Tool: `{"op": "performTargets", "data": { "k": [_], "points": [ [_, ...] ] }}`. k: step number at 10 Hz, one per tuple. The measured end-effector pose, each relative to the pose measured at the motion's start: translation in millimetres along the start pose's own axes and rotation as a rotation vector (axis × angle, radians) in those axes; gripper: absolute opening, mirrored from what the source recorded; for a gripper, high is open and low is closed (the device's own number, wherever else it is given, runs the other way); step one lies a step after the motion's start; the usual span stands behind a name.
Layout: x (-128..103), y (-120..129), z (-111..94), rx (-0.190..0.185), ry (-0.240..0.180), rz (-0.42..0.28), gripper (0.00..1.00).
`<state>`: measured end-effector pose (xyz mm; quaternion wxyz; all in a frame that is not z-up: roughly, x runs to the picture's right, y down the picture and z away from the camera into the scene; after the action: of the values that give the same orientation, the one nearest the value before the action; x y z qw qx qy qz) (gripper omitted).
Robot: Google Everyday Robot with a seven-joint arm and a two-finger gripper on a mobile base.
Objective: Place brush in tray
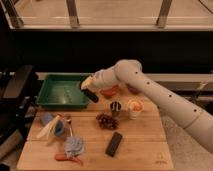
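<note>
The green tray (pixel 56 93) sits at the back left of the wooden table. My gripper (pixel 88 86) is at the end of the white arm, over the tray's right rim. It is shut on the slim black brush (pixel 91 95), which hangs down and to the right from the fingers, just above the tray's right edge. The brush's lower end is over the table beside the tray.
A red bowl (pixel 111 91) stands just right of the gripper. A dark cup (pixel 116 107), a pale cup (pixel 134 107) and a dark cluster (pixel 105 120) sit mid-table. A flat black block (pixel 114 144), blue cloth (pixel 75 146) and orange-red tool (pixel 67 158) lie near the front.
</note>
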<state>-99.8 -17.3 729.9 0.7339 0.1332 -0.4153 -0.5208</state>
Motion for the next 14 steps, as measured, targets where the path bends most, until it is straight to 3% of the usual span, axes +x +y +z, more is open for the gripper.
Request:
{"op": "performTargets", "data": {
  "k": [4,7,8,10,14],
  "points": [
    [20.2,-6.1,80.0,0.034,-0.066,-0.016,0.00],
    [33.7,9.1,143.1,0.013,-0.103,-0.025,0.01],
    [38.2,18.4,154.2,0.009,-0.108,-0.020,0.07],
    [42.4,26.1,173.6,0.009,-0.116,-0.021,0.28],
    [46.3,25.4,179.5,0.016,-0.114,-0.026,0.68]
  ]
}}
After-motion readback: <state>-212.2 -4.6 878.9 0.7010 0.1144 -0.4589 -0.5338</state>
